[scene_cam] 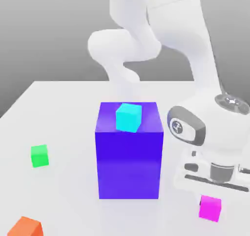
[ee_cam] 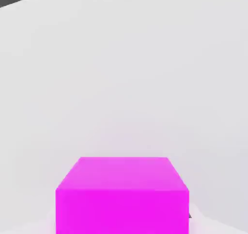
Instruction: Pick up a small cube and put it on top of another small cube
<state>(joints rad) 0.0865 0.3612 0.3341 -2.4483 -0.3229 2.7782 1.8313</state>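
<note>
Exterior view, left to right. An orange cube (scene_cam: 24, 227) sits at the 7 o'clock corner of the white counter (scene_cam: 58, 103), cut by the frame edge. Up from it, at about 9 o'clock, the small green cube (scene_cam: 39, 155) rests alone on the counter, well apart from every other object. At the centre stands a large blue block (scene_cam: 129, 157), upright, with a cyan cube (scene_cam: 129, 117) resting on its top face. The white robot arm (scene_cam: 195, 45) descends from 12 o'clock and bends down toward 4 o'clock, where its wrist and hand (scene_cam: 215, 174) hang low over the counter, to the right of the blue block. Directly beneath the hand, at about 5 o'clock, is the small magenta cube (scene_cam: 210, 207), held up off the counter. The fingers of the tool (scene_cam: 211, 197) are hidden at the cube; the tool is drawn together, and the cube is held between the fingers.

Hand view. The magenta cube (ee_cam: 122, 194) lies close under the camera at 6 o'clock, its top face and one side visible, held above the plain white counter (ee_cam: 126, 73). A dark background strip crosses the 11 o'clock corner.
</note>
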